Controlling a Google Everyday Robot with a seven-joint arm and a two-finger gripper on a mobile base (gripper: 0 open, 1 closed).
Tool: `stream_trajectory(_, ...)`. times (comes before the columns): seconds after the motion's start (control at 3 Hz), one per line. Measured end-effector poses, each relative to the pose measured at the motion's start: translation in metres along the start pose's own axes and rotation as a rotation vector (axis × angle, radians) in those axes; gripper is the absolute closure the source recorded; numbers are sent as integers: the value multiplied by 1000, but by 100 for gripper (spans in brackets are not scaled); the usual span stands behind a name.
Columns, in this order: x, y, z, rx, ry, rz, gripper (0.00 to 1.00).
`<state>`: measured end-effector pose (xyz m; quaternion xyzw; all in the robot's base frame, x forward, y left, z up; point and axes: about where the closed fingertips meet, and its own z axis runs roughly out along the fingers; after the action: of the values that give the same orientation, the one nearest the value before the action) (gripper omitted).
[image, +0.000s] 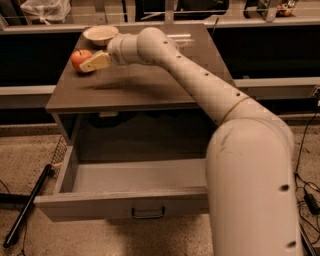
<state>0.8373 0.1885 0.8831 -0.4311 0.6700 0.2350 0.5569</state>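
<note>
Camera view, and I'm starting closest to the lens: the drawer (125, 202) is pulled right out towards me, its handle (148, 214) low on the front panel and the tray bare grey inside. On the floor to the left of it lies a black bar (27, 205), slanting up towards the cabinet; over on the right edge, some cables (307, 195) trail across the speckled floor.

The big white arm (240, 165) fills the right foreground and climbs up and left over the cabinet top (135, 87).

Following the arm out to its end, the gripper (85, 66) sits above the far left part of the top. Its long axis runs right to left, with the tan tip pointing left and dipping slightly. Whether the gripper is spread or closed, I cannot tell from here.

Right at that tip is the apple (77, 56), red, resting on the far left corner of the top, with the gripper tip against its right side. It's round, so there's no long axis to call, and I can't make out a stem to say which way it faces.

Just behind the apple, a pale bowl (100, 34) stands upright at the back edge. Farther back, on the rail beyond, sits a clear plastic bag (45, 9).
</note>
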Motion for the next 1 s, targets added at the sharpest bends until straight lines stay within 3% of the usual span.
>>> stream_trajectory(0.33,-11,-6,31,-2,14,105,0)
stream_trajectory(1.0,-4,2,44,-25,37,104,0)
